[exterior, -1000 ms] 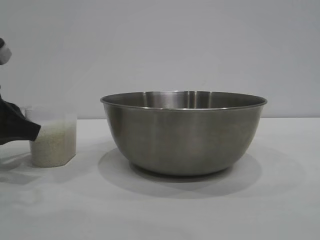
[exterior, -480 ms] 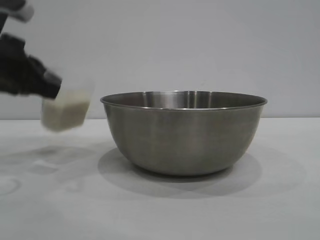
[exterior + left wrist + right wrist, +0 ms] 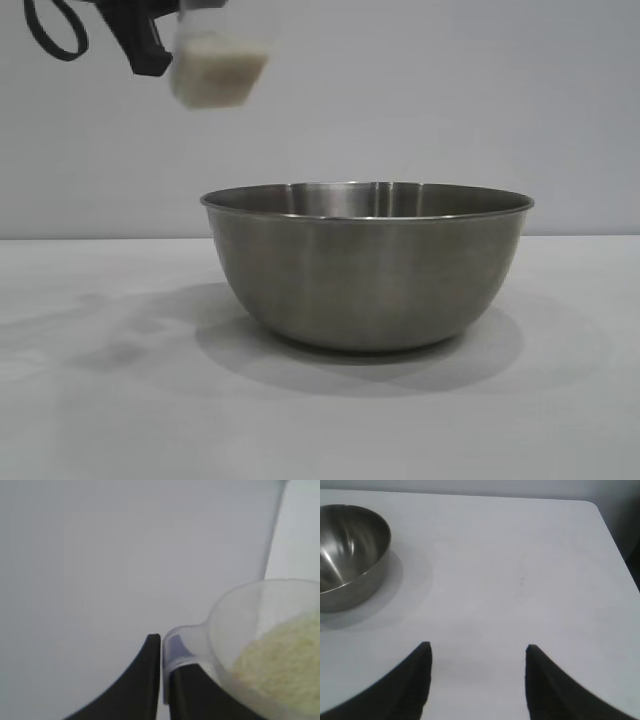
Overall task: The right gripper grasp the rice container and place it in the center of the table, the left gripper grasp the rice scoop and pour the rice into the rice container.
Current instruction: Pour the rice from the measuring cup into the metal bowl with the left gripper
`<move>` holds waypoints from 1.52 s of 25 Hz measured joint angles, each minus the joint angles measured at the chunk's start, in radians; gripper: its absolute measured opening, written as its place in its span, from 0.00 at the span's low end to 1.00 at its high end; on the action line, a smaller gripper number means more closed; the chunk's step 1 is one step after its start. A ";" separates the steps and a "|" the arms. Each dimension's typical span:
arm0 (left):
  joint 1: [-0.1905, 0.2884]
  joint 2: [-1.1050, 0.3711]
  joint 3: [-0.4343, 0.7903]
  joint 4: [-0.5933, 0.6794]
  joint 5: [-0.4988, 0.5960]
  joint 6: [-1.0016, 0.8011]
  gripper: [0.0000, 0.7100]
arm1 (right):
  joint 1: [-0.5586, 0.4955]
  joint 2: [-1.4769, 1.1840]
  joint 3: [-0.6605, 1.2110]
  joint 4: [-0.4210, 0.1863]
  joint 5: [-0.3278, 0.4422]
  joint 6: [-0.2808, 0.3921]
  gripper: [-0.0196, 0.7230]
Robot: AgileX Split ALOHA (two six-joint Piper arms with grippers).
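Rice scoop (image 3: 215, 68): translucent plastic cup, held in the air well above the worktop (image 3: 100, 400), up and to the left of the rice container (image 3: 367, 265) in the exterior view, tilted slightly. Rice (image 3: 212, 75) fills approx. the lower part of the cup; in the left wrist view it lies as an off-white heap (image 3: 282, 662) against one wall. Left gripper (image 3: 150, 40): closed on the scoop's small side handle, w/ the handle tab (image 3: 175, 647) pinched between the two black fingers (image 3: 145, 680); black cable loop visible behind it. Rice container: large brushed-steel bowl, upright on the worktop, roughly mid-width betw. left and right edges in the exterior view, casting a soft shadow around its base; its inner bottom cannot be seen from this level view. Scoop and bowl are apart, no contact. Right gripper (image 3: 477, 680): low over bare worktop, well away from the bowl (image 3: 350, 555), nearer one far corner of the worktop; fingers spread, nothing betw. them.
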 joint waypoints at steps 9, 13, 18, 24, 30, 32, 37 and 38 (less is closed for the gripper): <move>0.000 0.022 -0.066 0.092 0.029 0.128 0.00 | 0.000 0.000 0.000 0.000 0.000 0.000 0.56; 0.000 0.027 -0.068 0.134 0.032 0.159 0.00 | 0.000 0.000 0.000 0.000 0.000 0.000 0.56; 0.000 0.027 -0.068 0.169 0.033 0.169 0.00 | 0.000 0.000 0.000 0.000 0.000 0.000 0.56; -0.001 0.027 -0.068 0.204 0.037 0.173 0.00 | 0.000 0.000 0.000 0.000 0.000 0.000 0.56; -0.054 0.029 -0.068 0.229 0.120 0.253 0.00 | 0.000 0.000 0.000 0.000 0.000 0.000 0.56; -0.071 0.042 -0.068 0.220 0.120 0.288 0.00 | 0.000 0.000 0.000 0.000 0.000 0.000 0.56; -0.094 0.093 -0.068 0.196 0.128 0.354 0.00 | 0.000 0.000 0.000 0.001 0.000 0.000 0.56; -0.097 0.098 -0.068 0.196 0.128 0.372 0.00 | 0.000 0.000 0.000 0.002 0.000 0.000 0.56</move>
